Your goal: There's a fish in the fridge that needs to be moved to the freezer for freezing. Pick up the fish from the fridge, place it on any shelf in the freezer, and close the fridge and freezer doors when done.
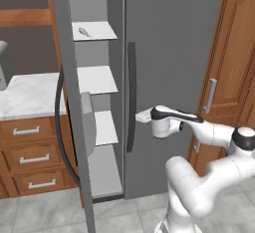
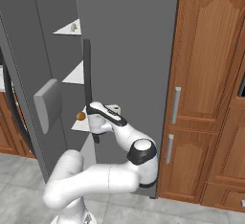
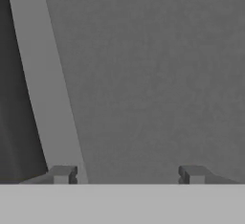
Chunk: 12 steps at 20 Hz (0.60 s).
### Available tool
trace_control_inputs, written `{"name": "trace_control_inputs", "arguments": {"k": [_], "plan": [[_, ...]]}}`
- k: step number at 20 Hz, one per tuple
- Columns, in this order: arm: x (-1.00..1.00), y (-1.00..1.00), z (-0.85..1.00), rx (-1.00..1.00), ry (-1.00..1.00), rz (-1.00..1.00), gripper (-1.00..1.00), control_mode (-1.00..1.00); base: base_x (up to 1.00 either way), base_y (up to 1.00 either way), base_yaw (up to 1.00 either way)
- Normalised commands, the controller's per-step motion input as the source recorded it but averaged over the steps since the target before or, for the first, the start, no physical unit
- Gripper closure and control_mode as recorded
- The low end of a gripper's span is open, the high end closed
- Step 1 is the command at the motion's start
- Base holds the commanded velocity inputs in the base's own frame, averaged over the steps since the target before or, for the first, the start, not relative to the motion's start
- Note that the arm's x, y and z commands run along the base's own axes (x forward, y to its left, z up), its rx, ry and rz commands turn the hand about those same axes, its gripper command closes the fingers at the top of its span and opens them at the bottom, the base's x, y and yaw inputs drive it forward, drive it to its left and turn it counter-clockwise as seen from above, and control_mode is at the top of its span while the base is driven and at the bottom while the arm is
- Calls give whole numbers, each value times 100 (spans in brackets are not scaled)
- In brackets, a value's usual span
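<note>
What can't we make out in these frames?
- Fridge interior: hidden behind its shut door, both base views.
- Fish on the top freezer shelf: too small for detail.
- Small orange thing on a lower shelf: unidentifiable, partly behind the arm.
- Gripper: fingertips visible at the hand view's bottom; nothing between them.

A kitchen: tall grey fridge, wooden cabinets, marble counter with drawers

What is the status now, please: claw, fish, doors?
Claw open, empty, facing the closed fridge door. Fish on the top freezer shelf. Freezer door open. Nothing in the way.
</note>
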Motion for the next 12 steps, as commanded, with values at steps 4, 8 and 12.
{"name": "trace_control_inputs", "arguments": {"k": [4, 8, 12], "plan": [[90, 0, 4, 0, 4, 0, -100, -100, 0, 0, 0], [75, -5, 3, 0, 4, 0, -100, -100, 0, 0, 0], [-7, -17, 50, 0, -4, 3, -100, -100, 0, 0, 0]]}}
